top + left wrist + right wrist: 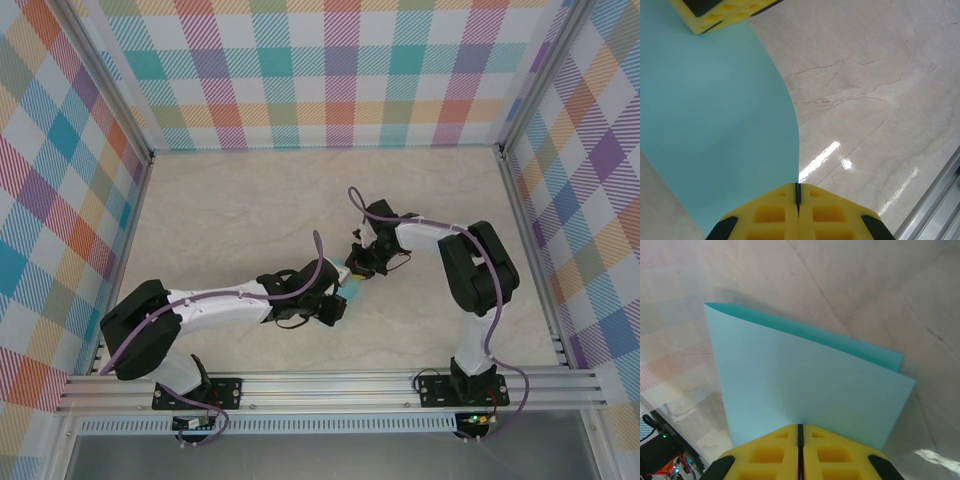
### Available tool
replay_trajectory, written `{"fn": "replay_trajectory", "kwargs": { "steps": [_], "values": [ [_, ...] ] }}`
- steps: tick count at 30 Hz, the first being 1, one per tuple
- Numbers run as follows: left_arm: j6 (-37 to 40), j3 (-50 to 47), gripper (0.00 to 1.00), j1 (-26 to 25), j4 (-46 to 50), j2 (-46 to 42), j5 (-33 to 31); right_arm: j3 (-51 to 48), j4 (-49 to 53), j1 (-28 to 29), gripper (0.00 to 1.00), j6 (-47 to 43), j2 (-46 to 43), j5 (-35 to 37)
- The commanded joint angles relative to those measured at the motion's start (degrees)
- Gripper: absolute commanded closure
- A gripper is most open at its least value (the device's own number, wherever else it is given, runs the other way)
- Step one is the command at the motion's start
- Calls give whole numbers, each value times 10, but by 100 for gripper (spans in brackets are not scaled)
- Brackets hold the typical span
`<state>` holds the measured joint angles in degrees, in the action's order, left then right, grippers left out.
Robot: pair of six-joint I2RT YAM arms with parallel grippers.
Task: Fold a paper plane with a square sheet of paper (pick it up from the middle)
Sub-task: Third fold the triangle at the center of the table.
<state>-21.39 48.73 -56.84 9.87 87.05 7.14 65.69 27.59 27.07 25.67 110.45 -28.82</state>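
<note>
The square sheet of paper (353,291) is light teal and hangs above the table between my two grippers. In the right wrist view the paper (805,385) is doubled over, a second layer showing behind its top edge. My right gripper (800,429) is shut on its near edge. In the left wrist view the paper (715,115) curves away to the left, and my left gripper (797,192) is shut on its edge. The right gripper's yellow fingers (720,12) pinch the far end. From above, the left gripper (336,306) and right gripper (359,268) almost meet mid-table.
The marble tabletop (250,210) stretches around the arms. Checked walls enclose it at the back and sides. An aluminium rail (330,385) runs along the near edge and also shows as a rail (940,200) at the lower right of the left wrist view.
</note>
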Motion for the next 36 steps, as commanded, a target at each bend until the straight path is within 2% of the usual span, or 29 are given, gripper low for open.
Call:
{"fn": "replay_trajectory", "kwargs": {
  "steps": [1, 10, 23, 36],
  "values": [
    [2, -8, 100, 22, -17, -3, 44, 8, 18, 4, 91, -32, 15, 9],
    [13, -2, 100, 62, -15, 13, 75, 5, 25, 13, 92, -48, 35, 25],
    [22, 7, 100, 79, 20, 47, 16, 11, 32, 19, 90, -42, 27, 30],
    [28, 18, 100, 83, 28, 70, -9, 9, 33, 25, 89, -35, 30, 38]
  ]
}}
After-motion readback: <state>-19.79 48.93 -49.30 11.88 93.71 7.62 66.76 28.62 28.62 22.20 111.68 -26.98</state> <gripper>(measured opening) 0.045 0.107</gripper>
